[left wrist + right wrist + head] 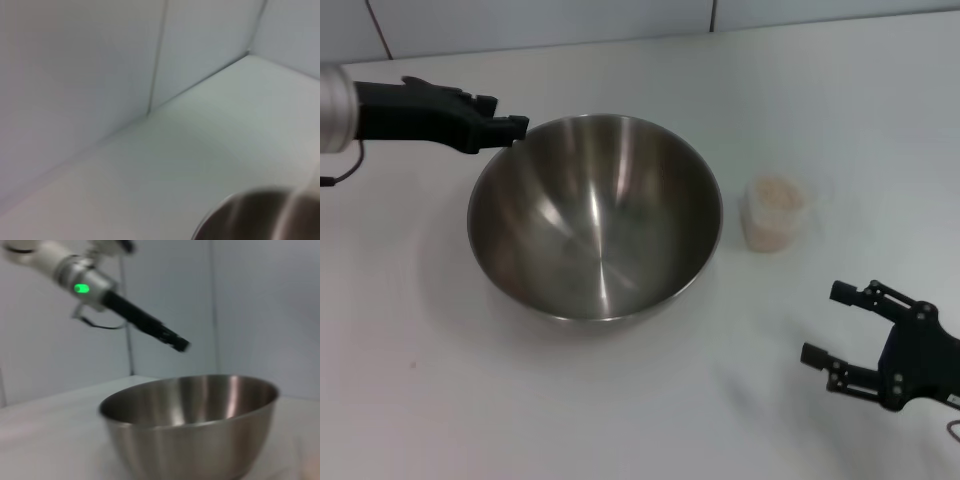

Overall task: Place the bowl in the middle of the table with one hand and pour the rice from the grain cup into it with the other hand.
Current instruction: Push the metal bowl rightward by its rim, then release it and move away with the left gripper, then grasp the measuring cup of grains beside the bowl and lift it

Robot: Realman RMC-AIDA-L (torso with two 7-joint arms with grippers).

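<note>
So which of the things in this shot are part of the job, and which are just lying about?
Part of the job:
bowl, empty
grain cup holding rice
table
left end effector, above the bowl's far-left rim
right end effector, open, low on the right

Just lying about:
nothing; only the tiled wall behind

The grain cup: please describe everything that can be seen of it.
The grain cup is a small clear plastic cup, standing upright on the white table, close beside the steel bowl on the robot's right, apart from it. Pale beige rice fills it near the rim. No gripper touches it.
</note>
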